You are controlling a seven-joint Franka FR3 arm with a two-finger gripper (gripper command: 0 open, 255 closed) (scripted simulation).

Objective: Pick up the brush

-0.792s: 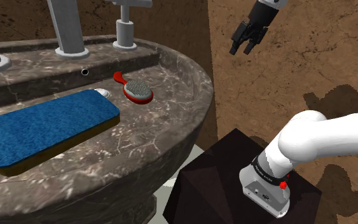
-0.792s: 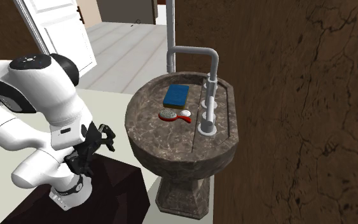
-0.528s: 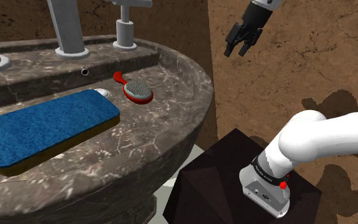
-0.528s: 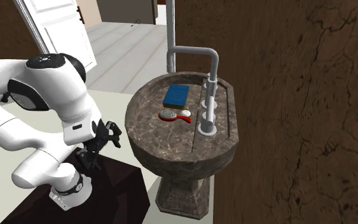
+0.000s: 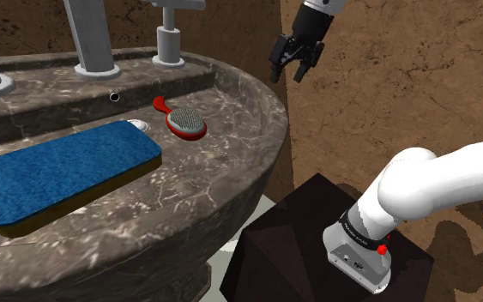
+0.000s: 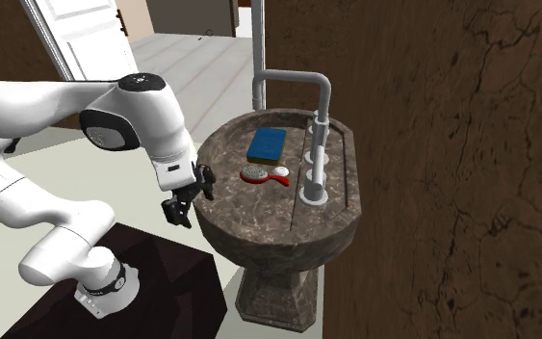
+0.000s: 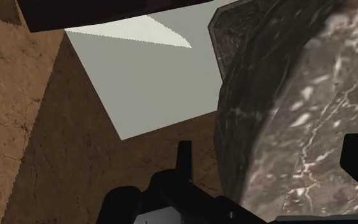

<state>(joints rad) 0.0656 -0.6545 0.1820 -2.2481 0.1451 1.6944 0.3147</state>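
The brush (image 5: 184, 125) has a red handle and an oval red head with grey bristles. It lies in the dark marbled sink (image 5: 256, 116), close to the blue pad. From the second exterior view the brush (image 6: 256, 174) sits mid-basin. My black gripper (image 5: 287, 75) hangs open beyond the sink's rim, up and to the right of the brush in the shoulder view and well apart from it. Seen from the other side, the gripper (image 6: 175, 213) is just off the rim's left. Along the hand, the gripper (image 7: 273, 167) stands wide with the sink's outer edge (image 7: 266, 95) below it, holding nothing.
A thick blue pad (image 5: 59, 172) lies in the basin on the shoulder view's left. Grey tap posts (image 5: 169, 43) and a tall faucet (image 6: 293, 79) stand along the back ledge. The dark stand (image 5: 308, 244) is beside the sink pedestal (image 6: 278, 294). A brown wall (image 6: 432, 164) runs behind.
The arm has swung the open gripper toward the sink, leftward in the shoulder view, from over the stand to beside the rim. Brush and pad have not moved.
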